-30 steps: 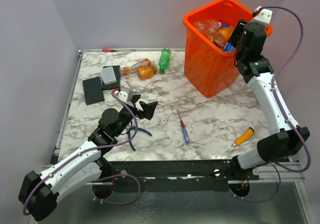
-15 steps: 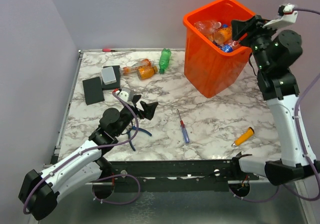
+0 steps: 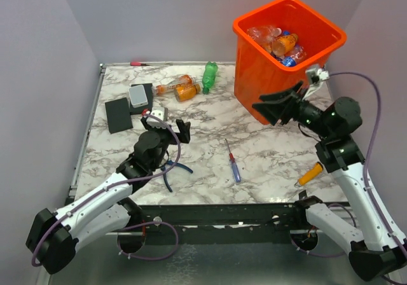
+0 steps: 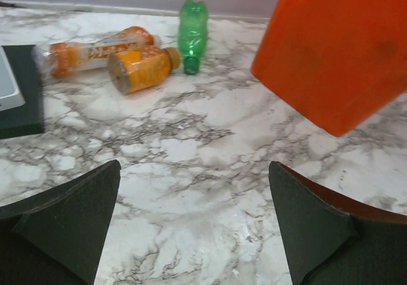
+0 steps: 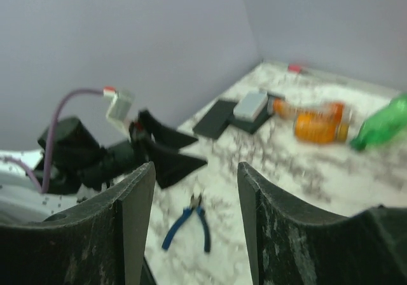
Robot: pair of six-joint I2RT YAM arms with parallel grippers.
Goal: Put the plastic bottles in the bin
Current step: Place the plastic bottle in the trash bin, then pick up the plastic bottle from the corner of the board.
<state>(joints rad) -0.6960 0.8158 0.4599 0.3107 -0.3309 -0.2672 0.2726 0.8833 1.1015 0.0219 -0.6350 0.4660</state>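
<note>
marble table point(image 3: 267, 154): right tool point(image 3: 262, 111) swung away from bin point(image 3: 253, 69), released, empty; left tool point(image 4: 194, 165) released wide.

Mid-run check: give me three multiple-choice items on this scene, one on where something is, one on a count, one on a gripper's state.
1. The green bottle lies: A on the table, left of the bin; B inside it; C on the floor.
2. Bottles grouped there: A one; B five; C three.
3. The right gripper is: A shut on a bottle; B open, empty; C shut, empty.
Answers: A, it lies on the marble beside the bin's wall. C, the green bottle, orange bottle and clear bottle lie together. B, nothing sits between its spread fingers.
</note>
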